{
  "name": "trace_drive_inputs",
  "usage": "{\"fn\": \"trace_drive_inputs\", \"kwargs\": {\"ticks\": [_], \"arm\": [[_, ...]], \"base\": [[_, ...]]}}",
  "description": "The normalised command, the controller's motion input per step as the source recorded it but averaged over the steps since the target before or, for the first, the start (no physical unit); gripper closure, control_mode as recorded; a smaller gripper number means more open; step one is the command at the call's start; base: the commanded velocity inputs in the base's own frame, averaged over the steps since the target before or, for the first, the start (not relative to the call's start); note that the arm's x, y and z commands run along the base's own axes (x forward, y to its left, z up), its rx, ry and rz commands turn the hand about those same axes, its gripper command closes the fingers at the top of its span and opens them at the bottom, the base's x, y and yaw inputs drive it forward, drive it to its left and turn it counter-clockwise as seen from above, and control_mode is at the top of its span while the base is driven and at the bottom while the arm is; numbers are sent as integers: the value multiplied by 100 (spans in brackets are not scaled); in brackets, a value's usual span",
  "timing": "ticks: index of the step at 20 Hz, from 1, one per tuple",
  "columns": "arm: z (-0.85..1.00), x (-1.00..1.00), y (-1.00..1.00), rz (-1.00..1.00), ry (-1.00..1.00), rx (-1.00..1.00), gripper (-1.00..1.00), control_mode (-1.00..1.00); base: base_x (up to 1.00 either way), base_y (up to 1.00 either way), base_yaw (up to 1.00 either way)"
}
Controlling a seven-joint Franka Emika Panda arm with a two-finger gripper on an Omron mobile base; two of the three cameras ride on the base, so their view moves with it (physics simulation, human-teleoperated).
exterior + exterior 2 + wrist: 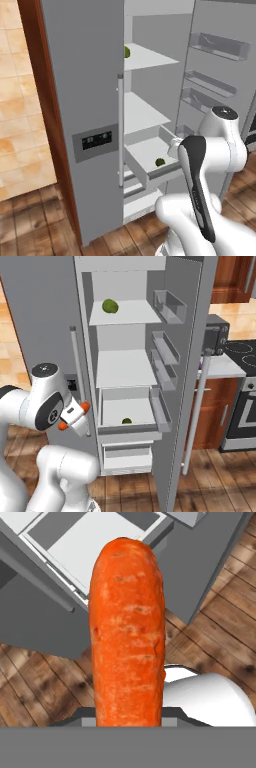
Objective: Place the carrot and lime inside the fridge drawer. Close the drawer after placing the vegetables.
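Even flat rendered light, soft shadows, no glare, sharp focus throughout

No readable text anywhere from my end. The fridge door's dark control panel [97,141] has a few pale marks on it, too small and blurry for me to read. No labels, brands or numbers on the fridge drawer [131,431], shelves or door bins.

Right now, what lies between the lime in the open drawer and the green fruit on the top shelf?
In the right base view, one bare white shelf lies between the lime and the green fruit.
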Motion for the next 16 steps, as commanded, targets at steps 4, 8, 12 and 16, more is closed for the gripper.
{"fn": "trace_drive_inputs", "kwargs": {"ticks": [4,8,12,16], "arm": [[0,0,0,0,0,0,100,100],[0,0,0,0,0,0,100,100],[0,0,0,0,0,0,100,100],[0,0,0,0,0,0,100,100]], "base": [[34,32,-21],[36,42,-16],[39,52,-14],[31,32,-11]]}}
